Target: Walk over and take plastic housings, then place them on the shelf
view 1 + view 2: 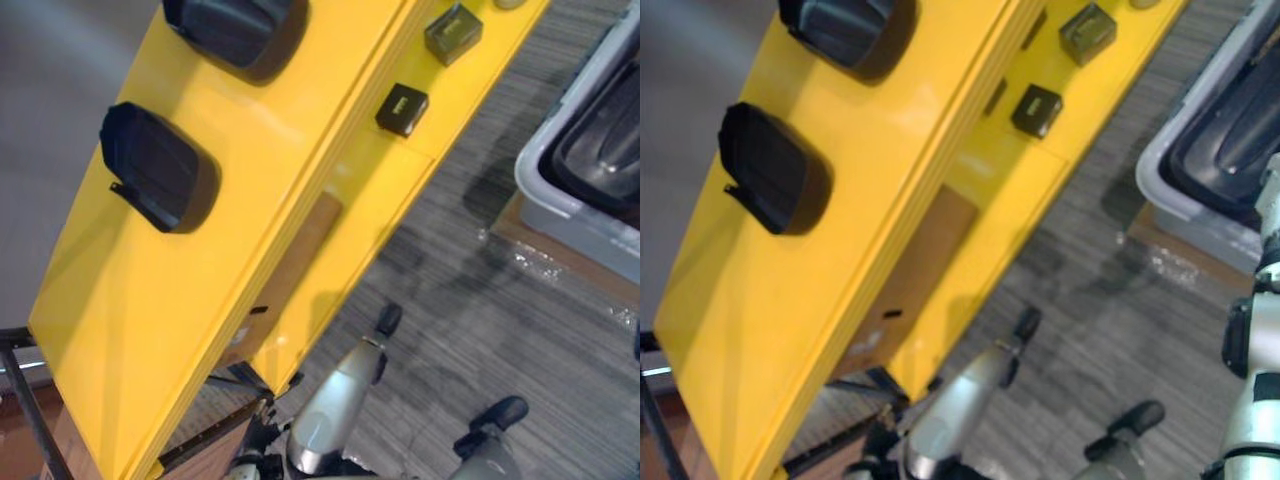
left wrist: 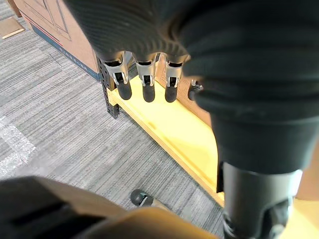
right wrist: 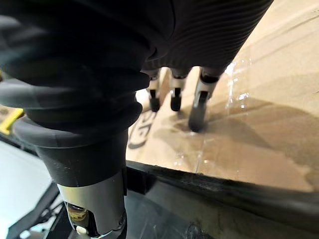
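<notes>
Two black plastic housings (image 1: 155, 165) (image 1: 235, 30) lie on the top board of the yellow shelf (image 1: 300, 140). Another black housing (image 1: 605, 140) lies in a grey bin (image 1: 560, 200) on the floor at the right. My left hand (image 2: 144, 79) hangs low beside the shelf's bottom board (image 2: 174, 129), fingers relaxed and holding nothing. My right hand (image 3: 199, 104) hangs over taped cardboard (image 3: 259, 124) with its fingers loose and empty. A dark curved edge (image 3: 224, 189) runs just below it.
Two small dark boxes (image 1: 402, 108) (image 1: 452, 32) sit on a lower yellow board. The grey bin rests on flat cardboard (image 1: 520, 225). A cardboard box (image 2: 55, 25) stands by the shelf's black post (image 2: 107, 94). Grey carpet (image 1: 470, 320) lies between shelf and bin.
</notes>
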`<state>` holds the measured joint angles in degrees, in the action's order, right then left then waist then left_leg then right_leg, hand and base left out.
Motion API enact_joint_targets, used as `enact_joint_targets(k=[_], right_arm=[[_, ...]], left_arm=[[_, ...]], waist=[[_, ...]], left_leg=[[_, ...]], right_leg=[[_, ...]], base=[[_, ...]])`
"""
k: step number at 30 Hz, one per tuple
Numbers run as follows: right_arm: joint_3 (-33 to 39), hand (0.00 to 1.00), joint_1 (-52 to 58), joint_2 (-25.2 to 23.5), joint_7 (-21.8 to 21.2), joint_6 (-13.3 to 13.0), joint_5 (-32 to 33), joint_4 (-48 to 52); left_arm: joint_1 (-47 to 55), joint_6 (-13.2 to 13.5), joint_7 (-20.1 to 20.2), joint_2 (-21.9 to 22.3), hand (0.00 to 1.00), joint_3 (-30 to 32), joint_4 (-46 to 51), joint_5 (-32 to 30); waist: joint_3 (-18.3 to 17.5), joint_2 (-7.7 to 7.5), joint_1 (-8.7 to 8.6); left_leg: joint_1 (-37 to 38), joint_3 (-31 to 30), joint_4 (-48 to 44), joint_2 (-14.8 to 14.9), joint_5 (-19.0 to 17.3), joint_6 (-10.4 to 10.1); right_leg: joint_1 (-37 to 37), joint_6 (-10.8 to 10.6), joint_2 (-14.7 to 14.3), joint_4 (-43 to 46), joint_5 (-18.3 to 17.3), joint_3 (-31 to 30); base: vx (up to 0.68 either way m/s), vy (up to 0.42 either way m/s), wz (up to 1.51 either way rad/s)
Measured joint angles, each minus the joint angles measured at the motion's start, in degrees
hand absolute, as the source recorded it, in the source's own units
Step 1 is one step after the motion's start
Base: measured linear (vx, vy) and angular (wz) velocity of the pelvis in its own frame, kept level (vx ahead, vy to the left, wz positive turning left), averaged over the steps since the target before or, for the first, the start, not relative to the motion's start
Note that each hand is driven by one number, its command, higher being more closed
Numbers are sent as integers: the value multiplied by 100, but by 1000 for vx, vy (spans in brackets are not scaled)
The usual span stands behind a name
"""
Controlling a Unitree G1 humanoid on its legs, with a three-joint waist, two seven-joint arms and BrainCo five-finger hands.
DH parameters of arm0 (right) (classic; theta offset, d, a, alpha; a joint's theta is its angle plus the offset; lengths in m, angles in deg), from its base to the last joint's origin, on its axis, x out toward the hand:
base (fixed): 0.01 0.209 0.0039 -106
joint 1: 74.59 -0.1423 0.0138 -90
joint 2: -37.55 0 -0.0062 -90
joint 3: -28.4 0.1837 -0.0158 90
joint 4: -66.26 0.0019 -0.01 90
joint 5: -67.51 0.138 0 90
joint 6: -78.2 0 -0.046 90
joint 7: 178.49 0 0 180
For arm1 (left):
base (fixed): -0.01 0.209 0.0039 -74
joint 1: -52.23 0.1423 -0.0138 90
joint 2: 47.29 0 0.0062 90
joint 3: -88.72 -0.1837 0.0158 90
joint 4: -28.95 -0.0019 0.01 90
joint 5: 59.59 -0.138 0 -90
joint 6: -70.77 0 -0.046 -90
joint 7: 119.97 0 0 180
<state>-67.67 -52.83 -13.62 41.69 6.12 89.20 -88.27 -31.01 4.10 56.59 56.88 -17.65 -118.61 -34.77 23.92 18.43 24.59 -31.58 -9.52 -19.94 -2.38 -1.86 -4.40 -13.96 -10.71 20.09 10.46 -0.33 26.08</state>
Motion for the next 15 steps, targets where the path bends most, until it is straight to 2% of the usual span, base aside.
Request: enact_joint_targets(k=[1,10,15], right_arm=[[-71,100,-6,64,-7,92,-12,-3],[-235,100,-10,371,-176,517,-455,-20],[-309,100,-18,453,-235,518,-588,-16]], left_arm=[[0,0,3,0,0,-6,0,5],[-1,40,196,0,0,-42,1,253],[-1,38,255,0,0,-68,2,403]], waist=[[-10,13,2],[-22,28,136],[-27,36,151]], left_leg=[[-19,-18,-9,-5,0,0],[-109,-64,-71,-13,-16,-7],[-165,-67,-79,-13,-16,-7]], right_leg=[[-2,-2,0,0,-1,23],[-83,-6,14,88,-47,48],[-130,-6,14,88,-47,52]], base=[[-28,10,7],[-40,12,2],[-31,9,0]])
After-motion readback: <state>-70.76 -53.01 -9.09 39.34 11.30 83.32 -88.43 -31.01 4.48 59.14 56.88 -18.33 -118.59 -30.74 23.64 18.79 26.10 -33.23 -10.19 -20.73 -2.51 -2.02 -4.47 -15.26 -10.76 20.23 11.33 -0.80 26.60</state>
